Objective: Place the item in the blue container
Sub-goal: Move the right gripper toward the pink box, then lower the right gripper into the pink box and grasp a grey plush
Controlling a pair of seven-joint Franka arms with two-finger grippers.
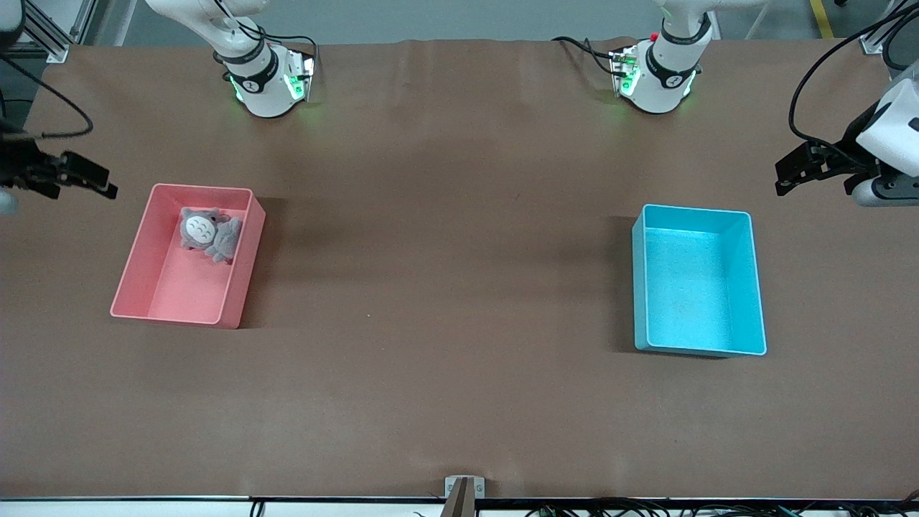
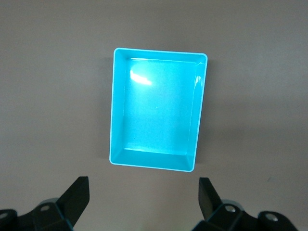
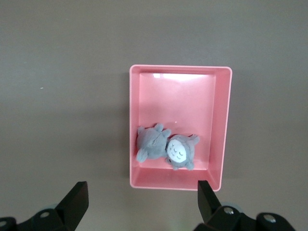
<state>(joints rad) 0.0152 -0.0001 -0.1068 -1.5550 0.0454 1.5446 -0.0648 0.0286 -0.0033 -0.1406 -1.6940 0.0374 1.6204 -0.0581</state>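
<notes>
The blue container [image 1: 698,280] stands empty toward the left arm's end of the table; in the left wrist view the blue container [image 2: 156,115] shows its bare floor. A grey plush toy [image 1: 210,233] with a white face lies in the pink bin [image 1: 143,276] toward the right arm's end, at the bin's end nearer the robots' bases. The right wrist view shows the plush toy [image 3: 166,150] in the pink bin [image 3: 179,98]. My left gripper [image 1: 784,178] [image 2: 144,192] hangs open over bare table beside the blue container. My right gripper [image 1: 108,183] [image 3: 142,195] hangs open over bare table beside the pink bin.
A brown cover [image 1: 445,287] spans the whole table. The two arm bases [image 1: 266,82] [image 1: 657,79] stand along the edge farthest from the front camera. A small metal bracket [image 1: 464,488] sits at the nearest edge.
</notes>
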